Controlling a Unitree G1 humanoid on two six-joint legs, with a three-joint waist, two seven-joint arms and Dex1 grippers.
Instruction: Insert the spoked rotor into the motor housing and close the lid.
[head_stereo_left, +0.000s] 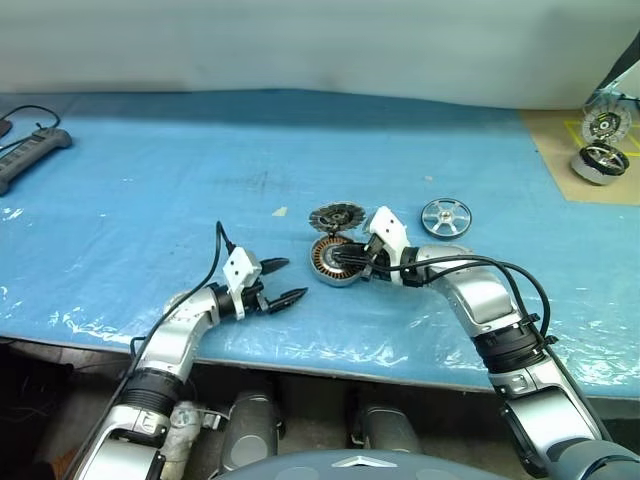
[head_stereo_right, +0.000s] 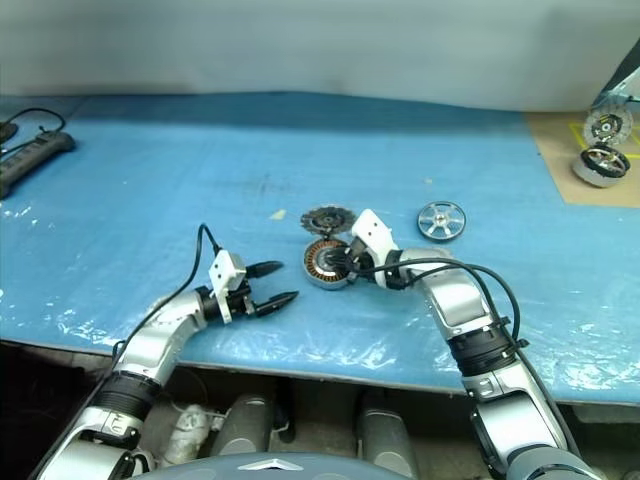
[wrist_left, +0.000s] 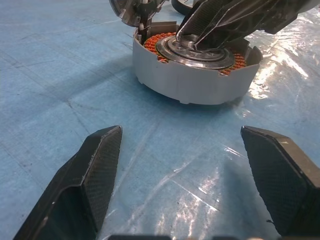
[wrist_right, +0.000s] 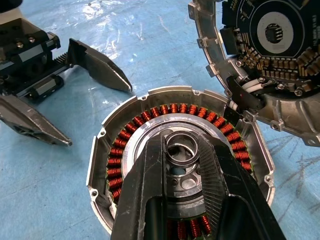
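Your left gripper (head_stereo_left: 285, 282) hovered open, near-left of the motor housing (head_stereo_left: 328, 266) on the table (head_stereo_left: 150, 180). Your right gripper (wrist_right: 184, 150) pinched its centre hub; the lid (head_stereo_left: 335, 215) leaned behind. The spoked rotor (head_stereo_left: 445, 217) lay right, uninserted: fetching it came next.

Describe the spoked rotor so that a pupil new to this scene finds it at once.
On the blue table cover, find the right gripper at the copper-wound motor housing. To its right, apart, lies the spoked rotor: a flat silver wheel with open spokes, no windings, no teeth.
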